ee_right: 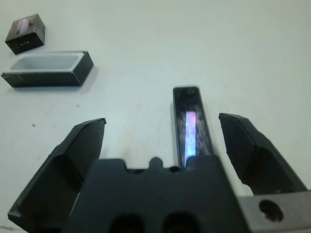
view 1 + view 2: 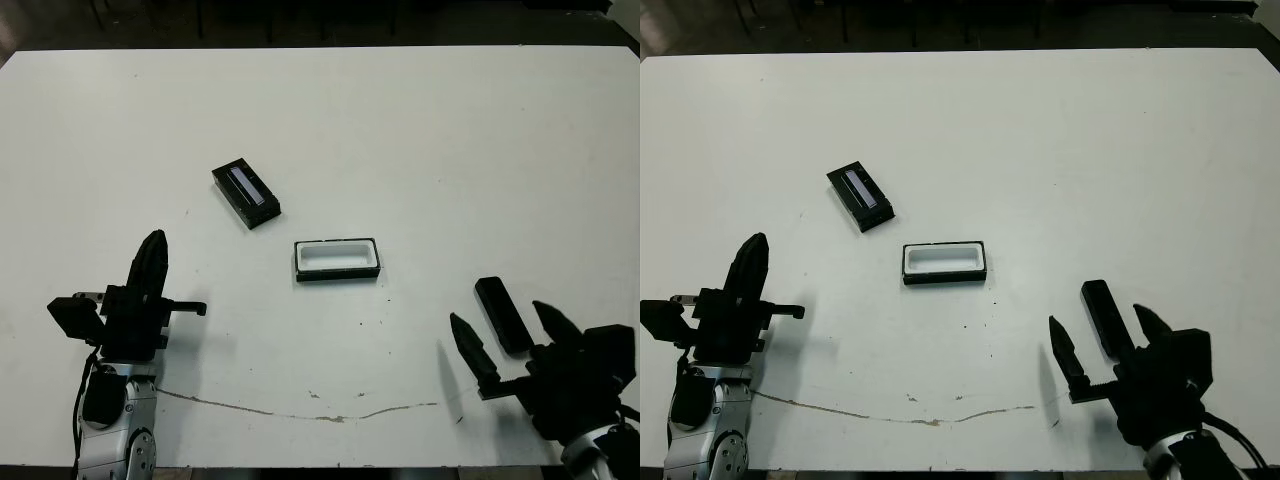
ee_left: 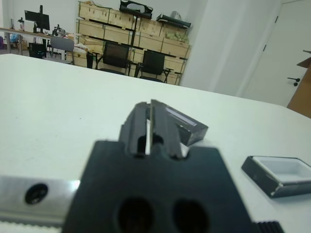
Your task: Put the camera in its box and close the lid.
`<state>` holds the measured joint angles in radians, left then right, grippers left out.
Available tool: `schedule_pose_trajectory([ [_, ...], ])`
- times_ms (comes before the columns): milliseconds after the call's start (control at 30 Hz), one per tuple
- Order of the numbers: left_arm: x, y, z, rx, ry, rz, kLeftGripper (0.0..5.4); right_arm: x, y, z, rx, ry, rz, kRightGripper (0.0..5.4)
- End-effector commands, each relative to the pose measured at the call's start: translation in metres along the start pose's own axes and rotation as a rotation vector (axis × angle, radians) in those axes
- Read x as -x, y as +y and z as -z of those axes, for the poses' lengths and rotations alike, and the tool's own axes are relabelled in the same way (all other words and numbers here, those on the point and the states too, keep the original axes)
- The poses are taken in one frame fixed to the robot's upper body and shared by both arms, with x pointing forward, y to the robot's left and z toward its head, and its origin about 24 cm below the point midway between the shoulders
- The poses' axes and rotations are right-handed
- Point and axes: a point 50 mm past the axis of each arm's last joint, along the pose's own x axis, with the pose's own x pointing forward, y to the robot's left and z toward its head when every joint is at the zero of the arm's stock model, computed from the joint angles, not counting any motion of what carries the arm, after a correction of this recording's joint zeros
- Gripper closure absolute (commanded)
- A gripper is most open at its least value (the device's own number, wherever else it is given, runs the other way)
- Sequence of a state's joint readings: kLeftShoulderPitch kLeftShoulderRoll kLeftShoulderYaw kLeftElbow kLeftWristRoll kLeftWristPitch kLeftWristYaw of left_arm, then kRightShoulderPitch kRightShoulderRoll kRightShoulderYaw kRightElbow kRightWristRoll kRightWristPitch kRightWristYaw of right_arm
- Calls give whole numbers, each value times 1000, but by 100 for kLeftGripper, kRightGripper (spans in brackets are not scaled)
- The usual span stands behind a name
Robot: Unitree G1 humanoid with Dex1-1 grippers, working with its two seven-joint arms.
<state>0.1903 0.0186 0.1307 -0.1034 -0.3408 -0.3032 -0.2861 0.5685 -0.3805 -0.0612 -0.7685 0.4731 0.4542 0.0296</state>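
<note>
Hanging wide open over the camera (image 1: 189, 127), the right gripper (image 2: 512, 335) risks bumping it sideways; box (image 2: 337, 259) at ten o'clock. Left gripper (image 3: 151, 127) is pinched shut.

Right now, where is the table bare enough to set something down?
The whole far half of the table beyond the lid is bare, and so is the stretch between the box and the left claw. It is tight around the camera, inside the open right claw.

The slim black glossy camera bar (image 1: 191, 127) is catching a lavender sheen. The shallow black-walled box (image 2: 337, 260) is showing smooth matt white lining. The white matt table (image 2: 420, 140) is looking scuffed and cracked at lower centre.
</note>
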Motion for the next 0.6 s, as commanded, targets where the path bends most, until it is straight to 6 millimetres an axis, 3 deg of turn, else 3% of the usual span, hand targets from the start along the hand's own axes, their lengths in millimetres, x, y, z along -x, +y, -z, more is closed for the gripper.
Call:
schedule_pose_trajectory([
  [33,5,2,4,-1,30,-8,540,1,1,10,-48,26,35,2],
  [600,5,3,5,12,29,3,540,0,-7,20,-25,62,122,2],
])
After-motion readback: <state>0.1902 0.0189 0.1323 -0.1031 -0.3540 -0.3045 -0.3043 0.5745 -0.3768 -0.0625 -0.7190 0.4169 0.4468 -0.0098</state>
